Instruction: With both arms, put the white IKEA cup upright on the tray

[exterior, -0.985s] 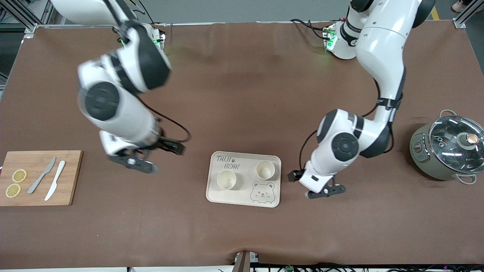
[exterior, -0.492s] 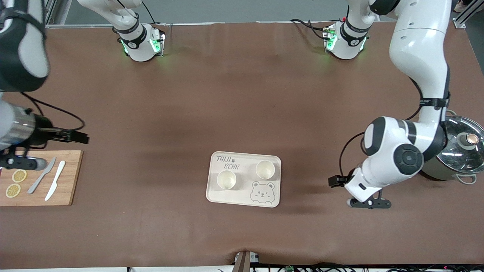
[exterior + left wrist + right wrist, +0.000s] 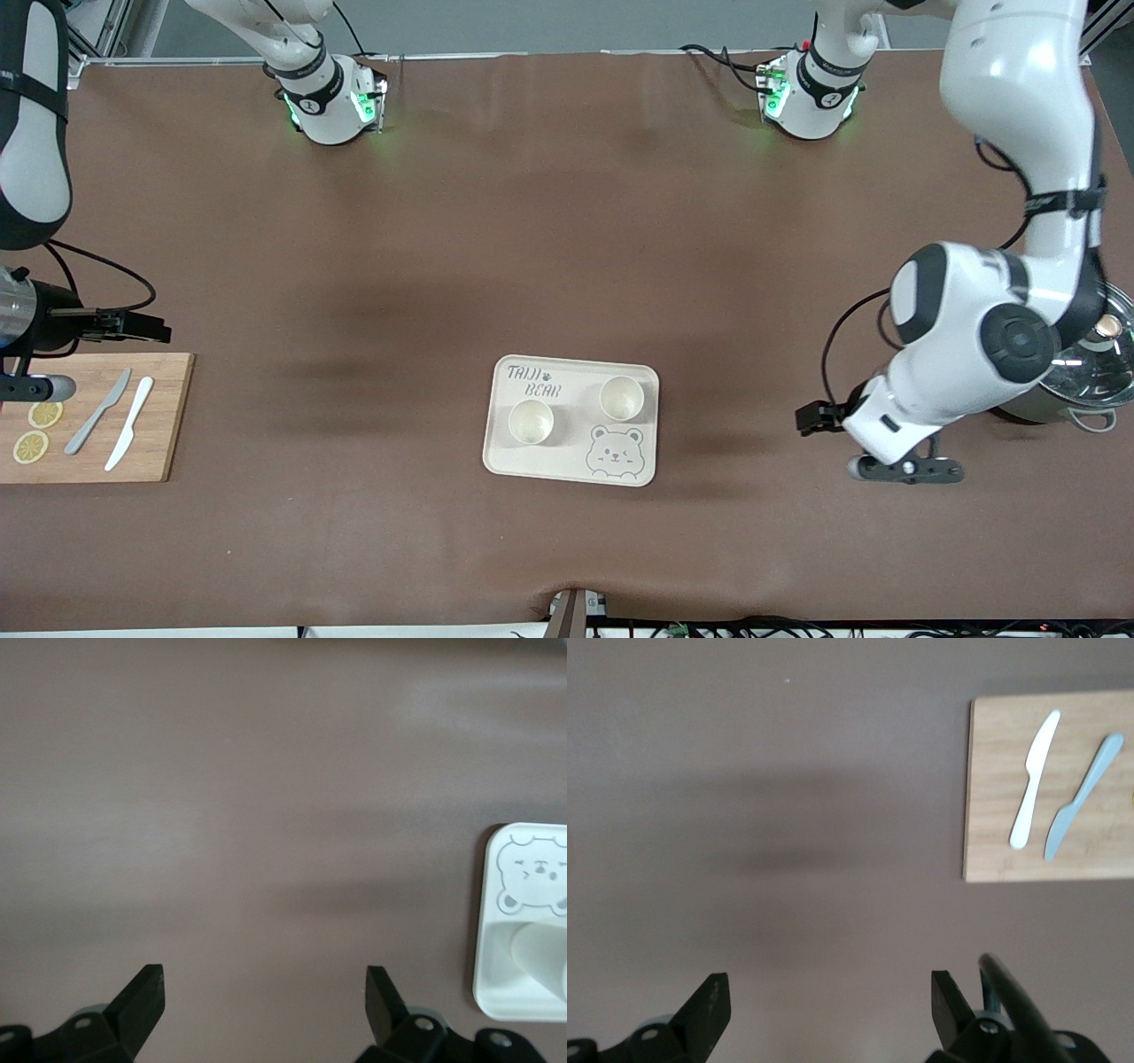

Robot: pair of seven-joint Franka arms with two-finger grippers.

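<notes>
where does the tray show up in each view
Front view: the tray lies on the table, about midway between the two arms' ends, with two cups on it.
Left wrist view: the tray is cut off by the picture's edge, showing two corners and the bear face.
Right wrist view: not in it.
Shared landmark: the bear face, also in the left wrist view.

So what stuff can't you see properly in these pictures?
- Pot, front view: mostly hidden under the left arm and cut by the frame edge.
- Tray, left wrist view: only one end shows; the frame edge cuts the rest.
- Cup, left wrist view: blurred and cut by the edge.
- Lemon slices, front view: one is partly covered by the right gripper.
- Cups' contents, front view: too small to tell.
</notes>
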